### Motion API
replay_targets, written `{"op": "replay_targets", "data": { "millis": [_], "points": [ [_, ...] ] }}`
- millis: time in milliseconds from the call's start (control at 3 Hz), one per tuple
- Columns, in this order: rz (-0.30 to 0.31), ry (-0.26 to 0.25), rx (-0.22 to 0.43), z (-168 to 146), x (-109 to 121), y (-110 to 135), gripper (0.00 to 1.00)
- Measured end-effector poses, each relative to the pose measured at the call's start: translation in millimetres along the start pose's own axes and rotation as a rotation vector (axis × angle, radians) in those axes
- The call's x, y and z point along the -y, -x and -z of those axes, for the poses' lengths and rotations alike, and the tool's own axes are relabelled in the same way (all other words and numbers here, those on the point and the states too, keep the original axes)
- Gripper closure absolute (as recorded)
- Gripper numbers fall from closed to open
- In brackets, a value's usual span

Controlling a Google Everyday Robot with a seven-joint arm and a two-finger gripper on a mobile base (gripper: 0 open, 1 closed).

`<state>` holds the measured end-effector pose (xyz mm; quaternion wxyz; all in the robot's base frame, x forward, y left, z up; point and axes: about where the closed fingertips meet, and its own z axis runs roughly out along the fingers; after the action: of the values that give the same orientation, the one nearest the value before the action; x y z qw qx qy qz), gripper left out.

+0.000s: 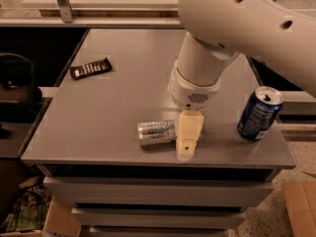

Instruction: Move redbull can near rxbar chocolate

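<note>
Camera view is showing me the gripper (188, 137) hanging low over the front of the grey table (118, 102), at the right end of the redbull can (156, 133). The can is lying on its side near the front edge, its length running left to right, and the gripper's cream tip is covering its right end. I cannot tell whether the gripper is spread, pressed together or pinching the can. The white arm (207, 58) is reaching down from the upper right and hiding part of the tabletop behind it. The rxbar chocolate (90, 68) is lying flat near the far left edge, well apart from the redbull can. 1 dark-blue soda can (259, 113) is standing upright near the right edge, apart from the gripper.
</note>
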<state>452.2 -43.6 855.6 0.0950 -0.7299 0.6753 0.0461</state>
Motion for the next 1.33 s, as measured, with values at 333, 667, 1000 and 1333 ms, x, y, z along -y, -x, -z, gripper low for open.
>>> {"op": "replay_targets", "data": {
  "millis": [333,667,1000,1333],
  "points": [
    [-0.019,-0.006,0.027,-9,0,3,0.16],
    [-0.039,-0.006,0.044,-15,0,4,0.39],
    [-0.049,-0.007,0.058,-18,-2,6,0.64],
    [-0.052,-0.032,0.067,-7,4,4,0.86]
  ]
}}
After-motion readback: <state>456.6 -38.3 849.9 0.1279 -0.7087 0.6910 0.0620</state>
